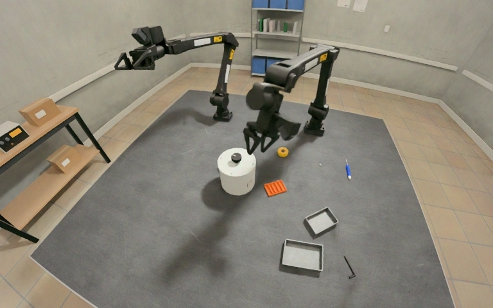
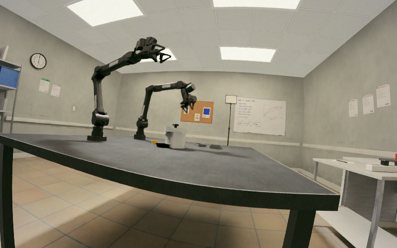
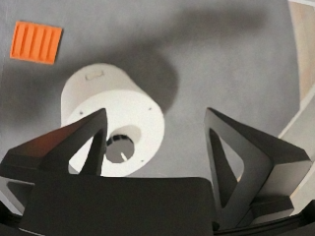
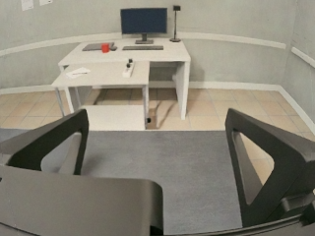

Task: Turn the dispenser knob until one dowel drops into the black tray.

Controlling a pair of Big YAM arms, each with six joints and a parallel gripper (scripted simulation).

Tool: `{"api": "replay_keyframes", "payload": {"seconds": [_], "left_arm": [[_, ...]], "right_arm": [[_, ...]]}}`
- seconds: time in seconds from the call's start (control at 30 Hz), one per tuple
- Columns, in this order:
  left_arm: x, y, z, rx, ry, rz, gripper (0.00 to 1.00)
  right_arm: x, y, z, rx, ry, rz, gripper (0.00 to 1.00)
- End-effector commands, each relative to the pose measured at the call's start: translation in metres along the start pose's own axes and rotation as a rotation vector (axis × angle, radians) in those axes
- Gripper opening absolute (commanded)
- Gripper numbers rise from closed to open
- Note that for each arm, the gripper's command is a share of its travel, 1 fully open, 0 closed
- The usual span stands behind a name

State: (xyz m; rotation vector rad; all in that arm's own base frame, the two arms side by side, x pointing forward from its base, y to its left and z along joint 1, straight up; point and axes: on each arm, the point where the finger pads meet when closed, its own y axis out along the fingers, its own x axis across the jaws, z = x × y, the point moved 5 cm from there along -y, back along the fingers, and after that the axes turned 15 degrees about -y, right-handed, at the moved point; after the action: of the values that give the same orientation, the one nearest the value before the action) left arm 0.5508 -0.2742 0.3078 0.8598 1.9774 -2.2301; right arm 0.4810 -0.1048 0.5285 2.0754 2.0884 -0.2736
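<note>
The white cylindrical dispenser (image 1: 236,171) stands mid-table with a black knob (image 1: 236,157) on its top. My left gripper (image 1: 259,147) hangs open and empty just above and beside the dispenser's far edge, off the knob. In the left wrist view the dispenser (image 3: 112,132) and its knob (image 3: 120,147) lie under the left finger of the gripper (image 3: 157,118). A black tray (image 2: 162,144) lies at the dispenser's foot in the exterior view. I see no dowels. My right gripper (image 1: 121,65) is open and empty, raised high, far from the dispenser.
An orange ribbed block (image 1: 275,187), a yellow tape roll (image 1: 282,151) and a blue pen (image 1: 348,169) lie near the dispenser. Two grey trays (image 1: 321,221) (image 1: 302,255) and a black hex key (image 1: 349,267) lie nearer the front.
</note>
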Motion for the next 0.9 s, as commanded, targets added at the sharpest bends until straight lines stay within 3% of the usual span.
{"api": "replay_keyframes", "payload": {"seconds": [0.0, 0.13, 0.47, 0.57, 0.6, 0.67, 0.87], "left_arm": [[-0.004, 0.001, -0.008, 0.006, 0.095, 0.052, 0.69], [-0.009, -0.03, -0.031, -0.017, 0.153, 0.155, 0.69], [-0.01, -0.069, -0.077, -0.109, 0.322, 0.339, 0.69], [-0.01, -0.058, -0.079, -0.113, 0.344, 0.334, 0.69], [-0.009, -0.062, -0.082, -0.123, 0.359, 0.35, 0.69], [-0.009, -0.083, -0.092, -0.157, 0.389, 0.401, 0.69], [-0.003, -0.11, -0.12, -0.255, 0.488, 0.493, 0.69]], "right_arm": [[0.001, -0.005, -0.025, -0.055, -0.021, 0.009, 1.0], [0.015, -0.006, -0.015, -0.046, -0.024, 0.0, 1.0], [0.034, -0.006, -0.014, -0.046, -0.022, 0.001, 1.0], [0.03, -0.004, -0.022, -0.054, -0.017, 0.009, 1.0], [0.037, -0.006, -0.012, -0.044, -0.022, 0.002, 1.0], [0.04, -0.007, -0.013, -0.045, -0.022, 0.003, 1.0], [0.053, -0.007, -0.013, -0.047, -0.021, 0.0, 1.0]]}}
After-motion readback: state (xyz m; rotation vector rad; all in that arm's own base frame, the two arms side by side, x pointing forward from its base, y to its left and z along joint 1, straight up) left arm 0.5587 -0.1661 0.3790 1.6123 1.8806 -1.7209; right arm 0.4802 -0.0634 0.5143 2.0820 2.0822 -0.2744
